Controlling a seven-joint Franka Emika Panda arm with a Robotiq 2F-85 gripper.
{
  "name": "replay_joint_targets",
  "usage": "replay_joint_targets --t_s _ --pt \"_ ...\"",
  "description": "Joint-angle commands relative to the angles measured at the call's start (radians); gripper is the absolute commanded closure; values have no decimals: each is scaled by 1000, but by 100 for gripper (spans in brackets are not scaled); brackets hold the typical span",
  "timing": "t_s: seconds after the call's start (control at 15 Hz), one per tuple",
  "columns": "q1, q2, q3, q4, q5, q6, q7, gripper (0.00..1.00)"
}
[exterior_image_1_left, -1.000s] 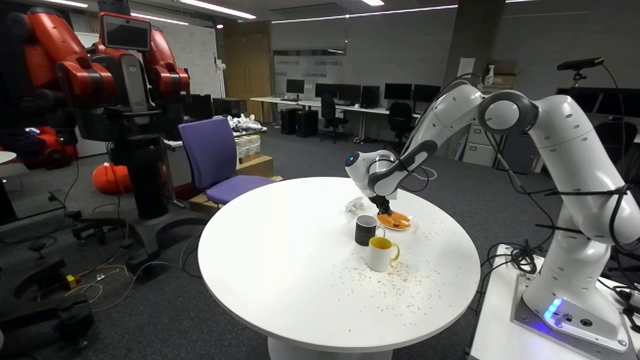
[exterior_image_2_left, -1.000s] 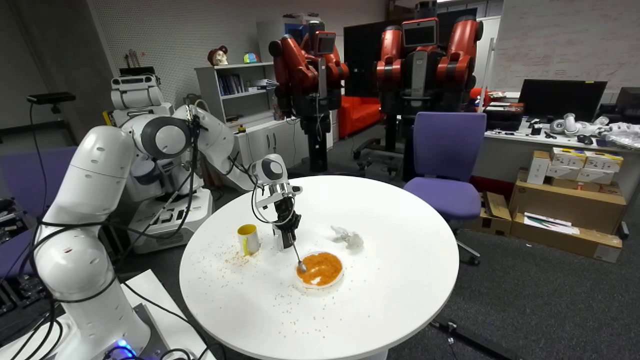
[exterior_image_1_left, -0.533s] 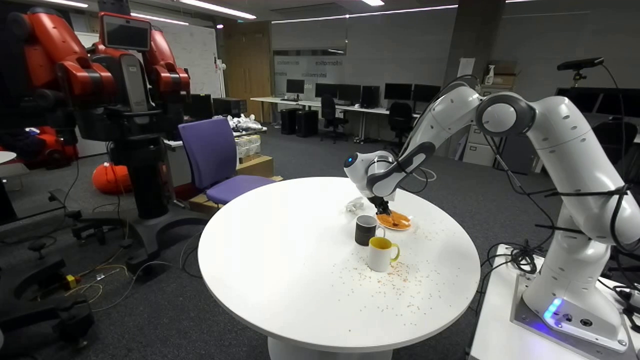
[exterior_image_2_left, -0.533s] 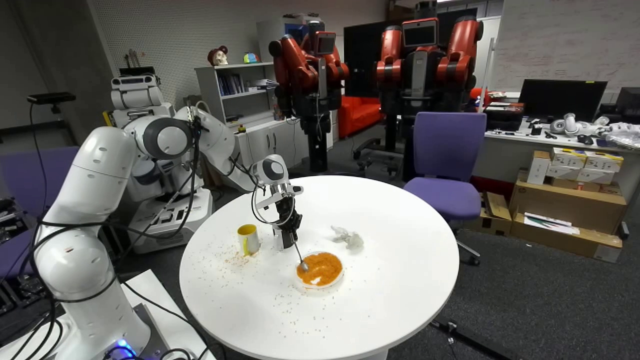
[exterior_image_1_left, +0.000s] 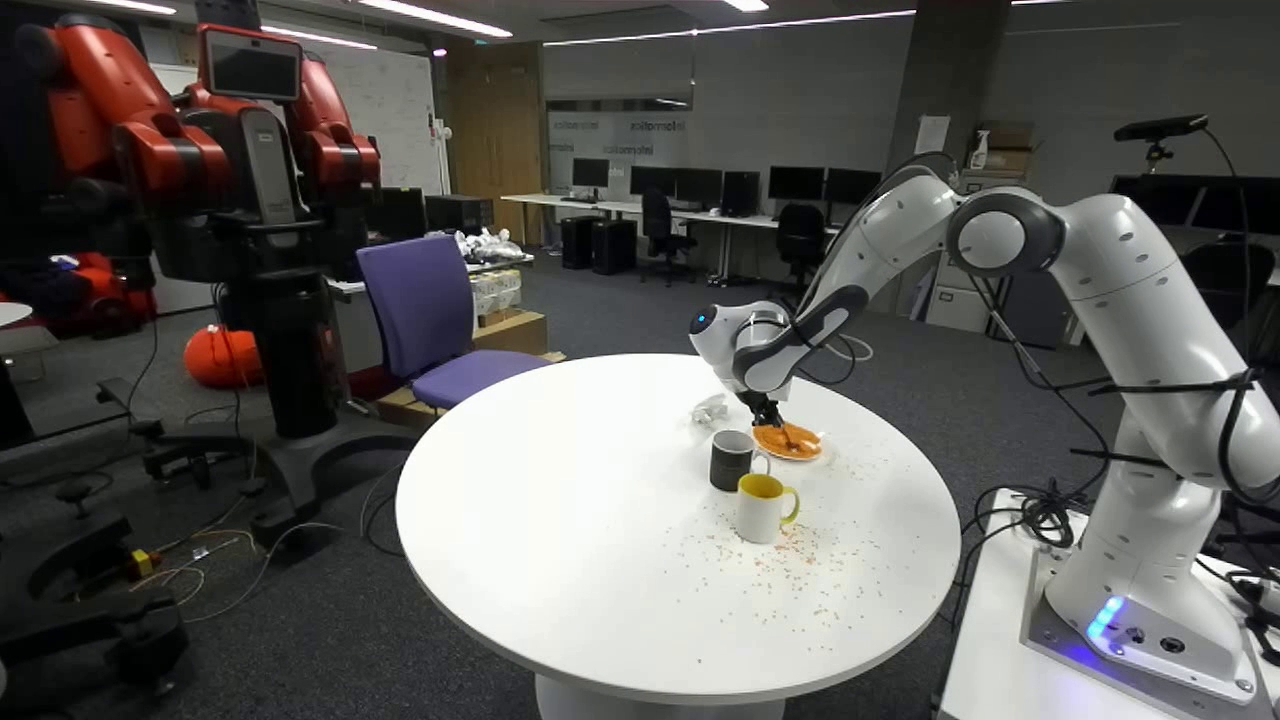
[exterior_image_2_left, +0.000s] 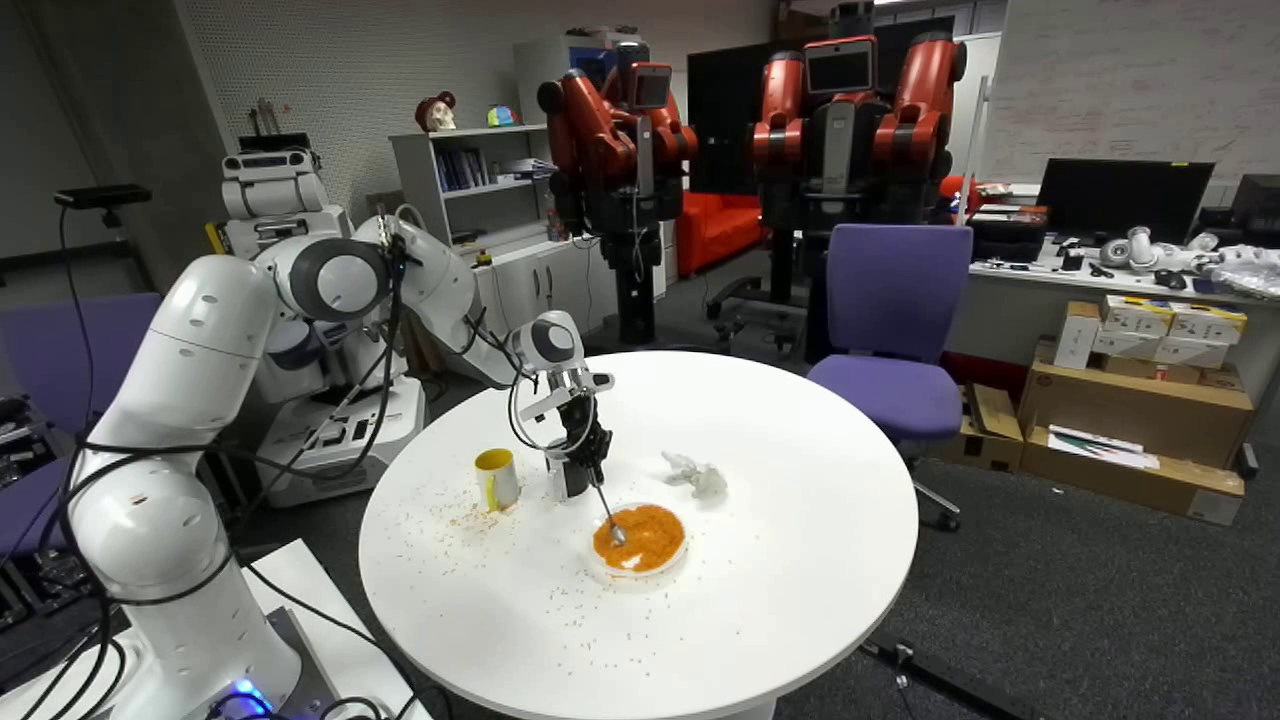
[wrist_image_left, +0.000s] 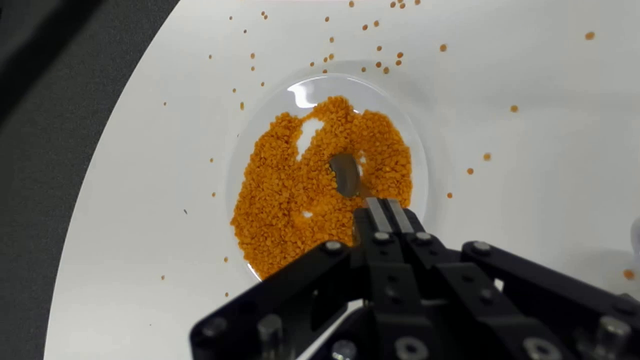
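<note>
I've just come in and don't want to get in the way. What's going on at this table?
A white robot arm has its claw shut on a spoon, the rounded end down among the orange grains on a white plate. A dark mug and a white mug with a yellow inside stand upright nearby. More of the grains are scattered on the table, and a crumpled pale scrap lies near the plate.

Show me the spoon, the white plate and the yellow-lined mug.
Spoon (wrist_image_left: 345, 175): wrist view, on its bowl.
White plate (wrist_image_left: 365, 93): wrist view, on its bare edge.
Yellow-lined mug (exterior_image_1_left: 758, 518): in an exterior view, on its white outer wall.
</note>
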Motion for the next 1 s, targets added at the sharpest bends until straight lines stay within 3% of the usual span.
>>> replay_joint_targets --t_s 0.0,0.93 --pt "12 31 -24 39 -19 11 25 100" --pt "15 102 -56 69 -151 87 80 100"
